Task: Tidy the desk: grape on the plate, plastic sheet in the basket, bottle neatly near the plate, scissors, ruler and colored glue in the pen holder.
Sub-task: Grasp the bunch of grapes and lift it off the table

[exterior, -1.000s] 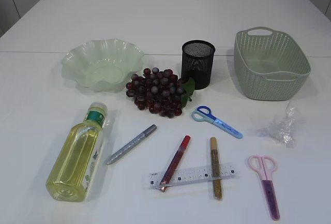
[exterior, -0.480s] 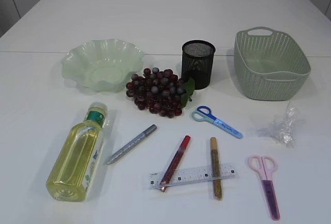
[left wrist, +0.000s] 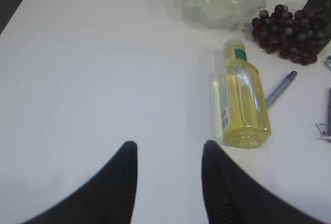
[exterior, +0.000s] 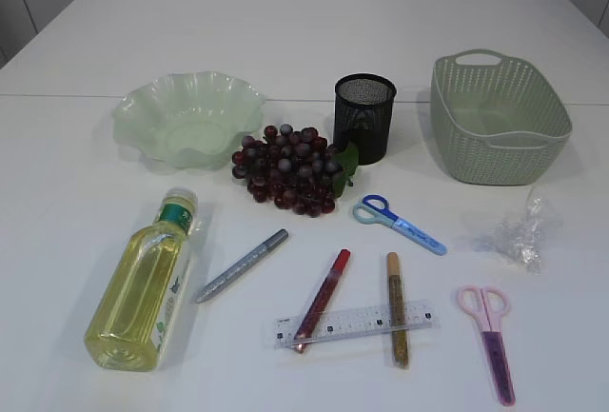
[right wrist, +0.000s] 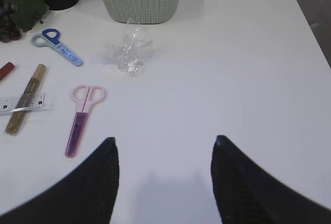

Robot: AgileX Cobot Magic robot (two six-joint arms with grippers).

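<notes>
Left fingers (left wrist: 129,154) apart, bottle (left wrist: 240,100) just right.

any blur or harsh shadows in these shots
Exterior view: sharp and evenly lit, only soft shadows beside the pen holder and basket. Left wrist view: left hand dark and soft-edged, table washed out. Right wrist view: right hand likewise blurred.
</notes>
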